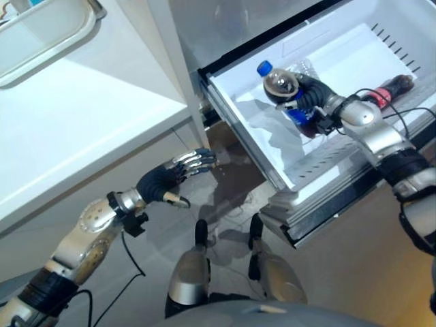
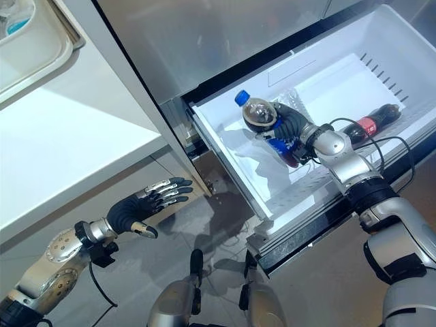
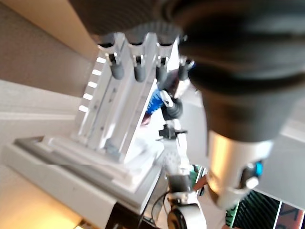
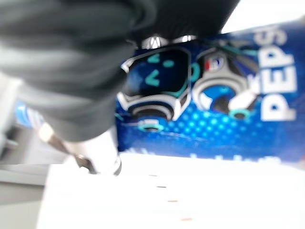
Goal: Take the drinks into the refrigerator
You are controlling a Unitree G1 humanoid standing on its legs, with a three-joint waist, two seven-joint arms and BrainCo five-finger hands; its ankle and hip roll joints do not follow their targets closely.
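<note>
Right hand (image 2: 291, 126) curled round a cola bottle (image 2: 267, 126) with a blue cap and label, held inside the pulled-out white drawer (image 2: 225, 153) of the refrigerator. Bottle tilted, cap end raised toward the drawer's back left corner, dark base low near the floor of the drawer; probably being laid on its side, since the drawer looks too shallow for standing it up. Cannot tell whether the base already touches the drawer floor. A second bottle (image 2: 371, 122), red-labelled, already lying flat further right in the same drawer, well apart, leaving room alongside. Left hand (image 2: 146, 204) idle, low in front of the tabletop (image 2: 61, 150) and clear of the drawer front, fingers straight and relaxed, holding nothing, likely kept out of the way.
</note>
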